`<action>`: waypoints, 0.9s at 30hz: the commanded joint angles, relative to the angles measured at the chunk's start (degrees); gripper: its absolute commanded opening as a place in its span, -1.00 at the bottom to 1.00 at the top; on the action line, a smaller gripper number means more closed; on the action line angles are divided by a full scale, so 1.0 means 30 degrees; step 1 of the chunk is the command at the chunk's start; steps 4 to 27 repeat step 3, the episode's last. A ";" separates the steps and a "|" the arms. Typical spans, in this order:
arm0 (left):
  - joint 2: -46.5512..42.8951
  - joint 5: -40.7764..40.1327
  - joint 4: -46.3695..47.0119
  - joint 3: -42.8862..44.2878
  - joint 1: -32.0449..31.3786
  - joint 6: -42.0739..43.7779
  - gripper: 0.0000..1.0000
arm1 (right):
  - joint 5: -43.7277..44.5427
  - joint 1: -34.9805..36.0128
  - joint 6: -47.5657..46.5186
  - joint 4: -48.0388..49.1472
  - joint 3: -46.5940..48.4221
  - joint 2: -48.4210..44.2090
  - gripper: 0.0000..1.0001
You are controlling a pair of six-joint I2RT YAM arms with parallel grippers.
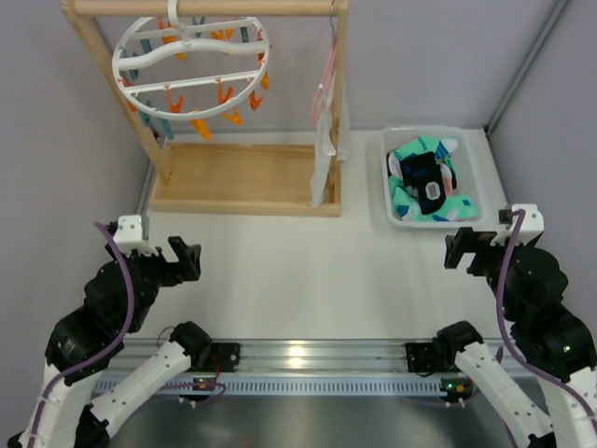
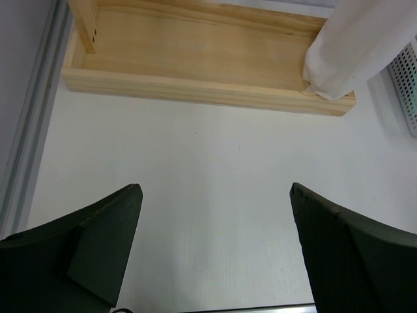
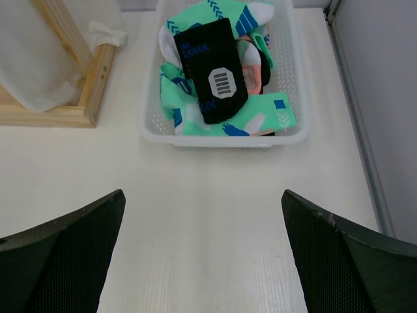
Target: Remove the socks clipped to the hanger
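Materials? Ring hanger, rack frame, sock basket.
Ring hanger: apparently white moulded plastic, smooth, slight sheen. Rack frame: pale wood, visible grain, seemingly unvarnished. Sock basket: likely white plastic, with perforated mesh walls.

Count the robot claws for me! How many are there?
2. The left gripper is open over the table on the left; the right gripper is open on the right, just short of the basket of socks.

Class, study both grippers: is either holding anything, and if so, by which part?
Nothing is held. The left gripper and the right gripper are both open above the table, and the socks lie in the white basket.
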 commanded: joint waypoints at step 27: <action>-0.0166 -0.0787 -0.0086 0.0256 0.0063 0.0238 0.97 | -0.0036 -0.0231 -0.0182 0.0192 0.0121 -0.0132 0.99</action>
